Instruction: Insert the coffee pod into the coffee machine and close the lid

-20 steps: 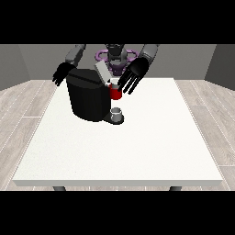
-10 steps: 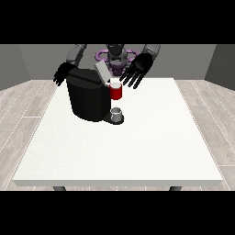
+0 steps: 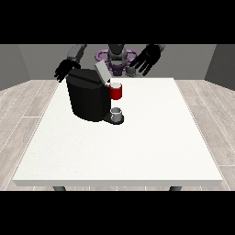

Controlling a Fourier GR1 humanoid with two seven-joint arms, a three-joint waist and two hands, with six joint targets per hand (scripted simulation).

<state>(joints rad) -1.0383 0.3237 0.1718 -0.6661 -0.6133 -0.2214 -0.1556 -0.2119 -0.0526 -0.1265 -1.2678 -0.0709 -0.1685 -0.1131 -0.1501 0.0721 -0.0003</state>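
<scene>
From where I stand across the bench (image 3: 137, 151), the black coffee machine (image 3: 88, 98) sits toward the far left, its grey lid (image 3: 102, 72) tilted up and open. The pod is already in, so the lid no longer has to stay raised. A red thing at the machine (image 3: 116, 91) shows at its right side, just under the lid. Below it, on the machine's base at the near right, stands a small grey thing (image 3: 116, 113).

The hand at the view's right (image 3: 146, 58) is raised above the far edge of the bench, well apart from the machine, its fingers spread and holding nothing. The hand at the view's left (image 3: 65, 69) hangs just behind the machine's far left corner, fingers also apart and relaxed, perhaps placed there to steady the body of the machine, though I see no clear contact.

Judging by the open lid and empty hands, closing the lid is still to do.
</scene>
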